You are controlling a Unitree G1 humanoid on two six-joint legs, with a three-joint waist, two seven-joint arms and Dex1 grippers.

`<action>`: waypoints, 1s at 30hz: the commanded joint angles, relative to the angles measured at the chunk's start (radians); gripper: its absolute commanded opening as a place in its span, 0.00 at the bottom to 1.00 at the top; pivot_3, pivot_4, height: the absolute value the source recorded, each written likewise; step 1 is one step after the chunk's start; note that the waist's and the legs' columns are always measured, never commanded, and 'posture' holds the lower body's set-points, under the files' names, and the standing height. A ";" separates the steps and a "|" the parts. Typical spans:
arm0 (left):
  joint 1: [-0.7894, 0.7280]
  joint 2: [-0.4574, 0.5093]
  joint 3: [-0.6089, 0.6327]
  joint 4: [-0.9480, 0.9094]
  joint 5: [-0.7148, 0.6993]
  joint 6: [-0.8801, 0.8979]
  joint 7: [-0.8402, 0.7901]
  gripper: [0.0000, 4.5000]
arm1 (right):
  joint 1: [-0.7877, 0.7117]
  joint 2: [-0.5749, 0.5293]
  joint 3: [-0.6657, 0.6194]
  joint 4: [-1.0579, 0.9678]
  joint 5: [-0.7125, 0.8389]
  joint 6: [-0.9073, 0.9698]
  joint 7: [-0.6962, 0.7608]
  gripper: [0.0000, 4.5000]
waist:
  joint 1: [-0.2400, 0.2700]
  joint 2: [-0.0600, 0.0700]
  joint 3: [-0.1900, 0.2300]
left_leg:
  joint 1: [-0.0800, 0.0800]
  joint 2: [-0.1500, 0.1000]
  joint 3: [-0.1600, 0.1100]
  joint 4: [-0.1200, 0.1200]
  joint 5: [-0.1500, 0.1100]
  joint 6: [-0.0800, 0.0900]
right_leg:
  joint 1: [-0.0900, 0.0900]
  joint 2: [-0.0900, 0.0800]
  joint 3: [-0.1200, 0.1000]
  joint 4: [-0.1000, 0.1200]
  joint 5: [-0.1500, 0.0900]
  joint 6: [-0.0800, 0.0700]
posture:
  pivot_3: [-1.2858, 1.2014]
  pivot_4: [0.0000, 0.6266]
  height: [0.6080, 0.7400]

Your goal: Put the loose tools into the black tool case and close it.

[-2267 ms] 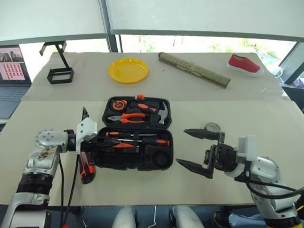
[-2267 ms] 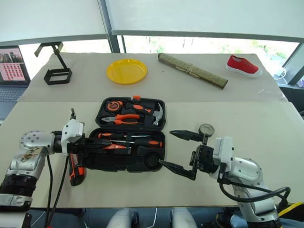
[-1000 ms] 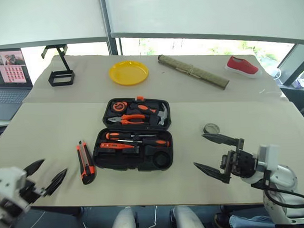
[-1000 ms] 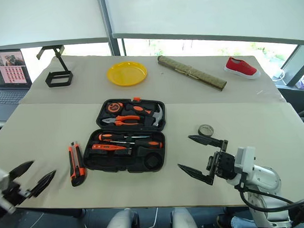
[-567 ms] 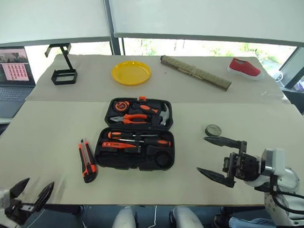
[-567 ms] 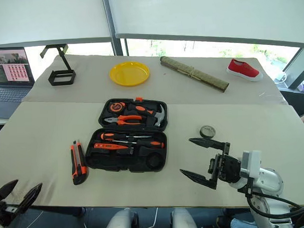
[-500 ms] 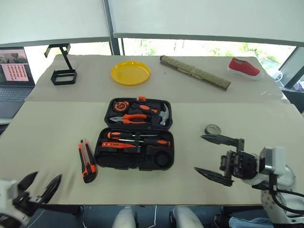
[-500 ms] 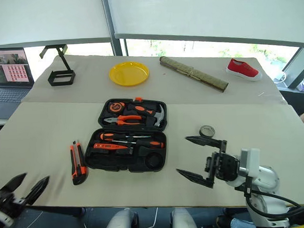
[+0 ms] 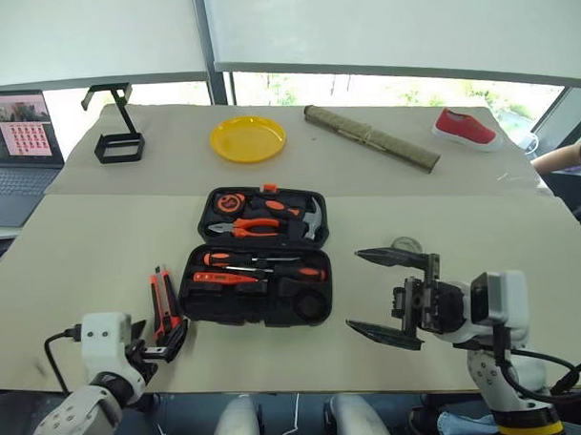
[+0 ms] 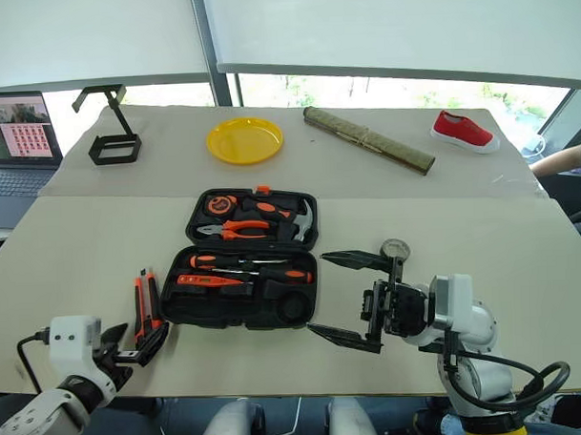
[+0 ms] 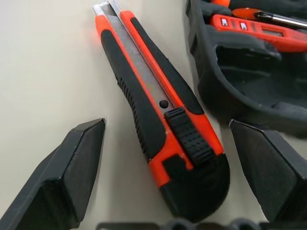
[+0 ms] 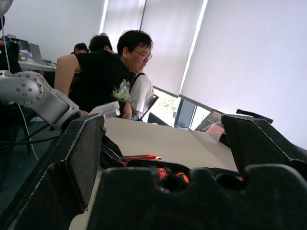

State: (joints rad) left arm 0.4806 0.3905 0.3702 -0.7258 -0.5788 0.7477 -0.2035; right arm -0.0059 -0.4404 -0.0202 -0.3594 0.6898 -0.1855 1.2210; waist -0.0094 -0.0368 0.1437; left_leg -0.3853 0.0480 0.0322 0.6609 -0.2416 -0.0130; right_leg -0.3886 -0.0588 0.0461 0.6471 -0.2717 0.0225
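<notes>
The black tool case (image 9: 256,317) lies open in the middle of the table. Two black-and-orange screwdrivers (image 9: 263,259) and the orange tester (image 9: 221,276) rest in its near half. To the left of the case lies the orange-black utility knife (image 9: 160,300). My left gripper (image 9: 161,338) is open at the knife's near end, and its fingers straddle the knife (image 11: 163,120) without touching it. To the right of the case my right gripper (image 9: 355,290) hangs open and empty, pointing left. The small grey roll (image 10: 395,247) sits on the table just behind its upper finger.
Pliers, a hammer and a tape measure fill the case's far half (image 9: 262,218). On the far table are a yellow plate (image 9: 248,138), a rolled mat (image 9: 369,136), a red shoe (image 9: 464,127) and a black wire stand (image 9: 116,138). A laptop (image 9: 16,141) is at far left. People (image 12: 120,72) sit beyond.
My left gripper has come in from the table's front left corner to the knife's near end. My right gripper has moved left, nearer the case.
</notes>
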 commanded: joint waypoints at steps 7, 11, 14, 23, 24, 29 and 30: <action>-0.112 -0.025 -0.111 0.094 0.113 0.026 0.067 0.99 | 0.003 -0.012 -0.020 -0.025 0.017 0.012 -0.012 1.00 | 0.026 0.009 -0.003 | 0.001 -0.002 0.001 0.000 0.000 0.000 | 0.002 -0.001 0.000 0.000 0.000 0.000 | 0.52 0.24 1.00; -0.131 -0.025 -0.070 0.140 0.119 0.003 0.045 0.80 | 0.005 -0.002 -0.013 -0.033 0.007 0.016 -0.033 1.00 | 0.020 0.013 -0.005 | 0.002 -0.001 0.001 0.000 0.000 0.000 | 0.002 0.000 0.000 0.000 0.000 0.000 | 0.52 0.24 1.00; -0.125 -0.010 -0.021 0.180 0.106 -0.021 0.011 0.57 | 0.009 0.001 0.000 -0.031 -0.001 0.008 -0.032 1.00 | 0.017 0.013 -0.005 | 0.002 -0.001 0.001 0.000 0.000 0.000 | 0.001 0.001 0.000 0.000 0.000 0.000 | 0.52 0.24 1.00; -0.201 0.134 0.158 0.380 0.070 -0.346 -0.315 0.40 | -0.018 -0.010 -0.016 -0.033 -0.010 0.018 -0.062 1.00 | -0.004 0.008 -0.003 | 0.001 0.002 0.000 0.000 0.000 0.000 | -0.001 0.004 -0.001 0.001 -0.002 -0.004 | 0.52 0.24 1.00; -0.216 0.170 0.151 0.398 0.070 -0.399 -0.392 0.40 | -0.017 -0.016 -0.022 -0.037 -0.012 0.024 -0.072 1.00 | -0.004 0.006 -0.002 | 0.000 0.003 0.000 -0.001 0.000 0.000 | -0.001 0.004 -0.001 0.001 -0.002 -0.004 | 0.52 0.24 1.00; -0.357 0.383 0.069 0.495 0.021 -0.516 -0.792 0.40 | 0.009 -0.067 -0.055 -0.060 -0.005 0.057 -0.097 1.00 | 0.016 0.004 -0.001 | -0.002 0.001 0.001 0.000 0.000 0.000 | -0.002 0.000 -0.003 -0.001 -0.002 -0.003 | 0.52 0.24 1.00; -0.420 0.446 -0.002 0.532 0.051 -0.560 -0.911 0.40 | 0.022 -0.081 -0.069 -0.066 -0.002 0.069 -0.105 1.00 | 0.019 0.004 -0.001 | -0.002 0.001 0.002 0.000 0.000 0.000 | -0.002 0.000 -0.002 -0.001 -0.002 -0.003 | 0.52 0.24 1.00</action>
State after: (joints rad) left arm 0.1172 0.7782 0.4411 -0.2181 -0.5378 0.2575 -0.9452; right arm 0.0057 -0.5028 -0.0502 -0.3868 0.6711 -0.1331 1.1338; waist 0.0101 -0.0327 0.1431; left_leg -0.3879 0.0484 0.0345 0.6604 -0.2415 -0.0131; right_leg -0.3911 -0.0590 0.0436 0.6457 -0.2737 0.0198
